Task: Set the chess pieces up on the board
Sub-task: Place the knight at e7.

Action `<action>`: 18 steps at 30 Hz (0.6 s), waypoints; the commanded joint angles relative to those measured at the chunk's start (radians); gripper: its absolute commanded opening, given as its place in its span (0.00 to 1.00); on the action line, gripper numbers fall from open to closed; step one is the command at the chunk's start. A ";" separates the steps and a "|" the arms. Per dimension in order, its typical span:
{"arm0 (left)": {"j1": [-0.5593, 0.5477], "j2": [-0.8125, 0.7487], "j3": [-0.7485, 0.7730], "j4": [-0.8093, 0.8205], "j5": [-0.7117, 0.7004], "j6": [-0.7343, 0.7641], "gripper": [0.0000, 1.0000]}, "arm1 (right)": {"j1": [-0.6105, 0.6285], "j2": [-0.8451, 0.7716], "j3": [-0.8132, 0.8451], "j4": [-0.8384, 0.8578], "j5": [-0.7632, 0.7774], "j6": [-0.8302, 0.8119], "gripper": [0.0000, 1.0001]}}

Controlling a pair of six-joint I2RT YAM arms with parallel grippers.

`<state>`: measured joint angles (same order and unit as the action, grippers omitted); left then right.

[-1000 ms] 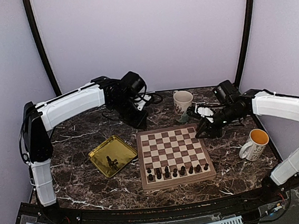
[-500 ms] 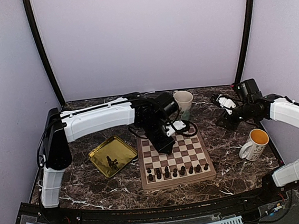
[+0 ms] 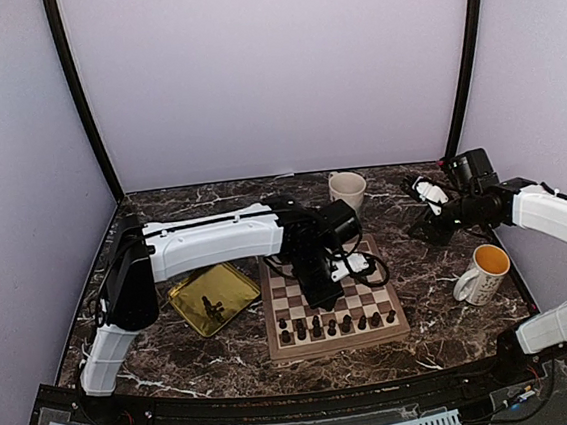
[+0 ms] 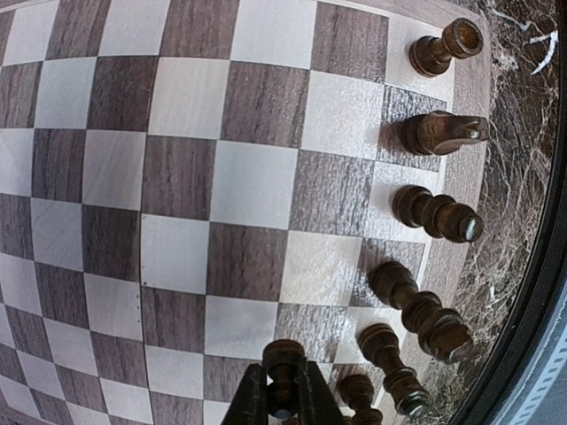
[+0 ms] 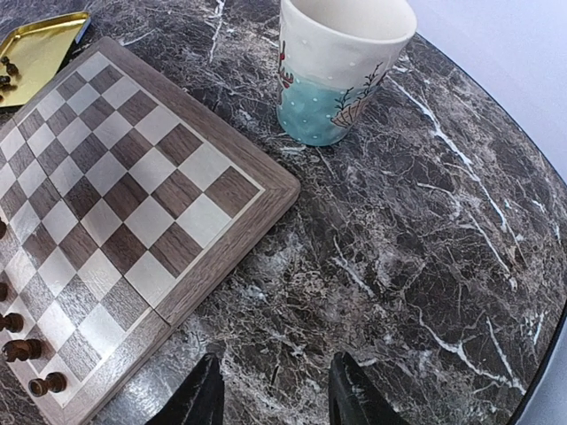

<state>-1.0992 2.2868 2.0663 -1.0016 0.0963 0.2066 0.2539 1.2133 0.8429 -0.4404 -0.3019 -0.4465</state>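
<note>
- Your left gripper (image 4: pixel 282 405) was clamped on one dark chess piece (image 4: pixel 282 367), low over the board (image 4: pixel 177 177).
- Beside it, one row of pieces (image 3: pixel 334 323) stood along the near edge.
- Your right gripper (image 5: pixel 276 398) had its fingers apart and empty, off the board.
- A few loose pieces (image 3: pixel 210 306) lay in the gold tray (image 3: pixel 191 290); I judged the task about half done.

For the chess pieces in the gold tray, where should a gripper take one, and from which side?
From straight above, with the fingers closing across a piece's narrow body. The chess pieces sit near the middle of the gold tray, whose raised rim would likely block a low sideways approach. Whether they stand or lie is too small to tell.
</note>
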 commanded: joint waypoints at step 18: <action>-0.018 0.030 0.011 -0.052 0.039 0.045 0.09 | -0.004 0.031 -0.004 0.017 -0.053 -0.008 0.41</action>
<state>-1.1110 2.3173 2.0750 -1.0225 0.1070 0.2337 0.2539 1.2404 0.8429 -0.4412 -0.3389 -0.4480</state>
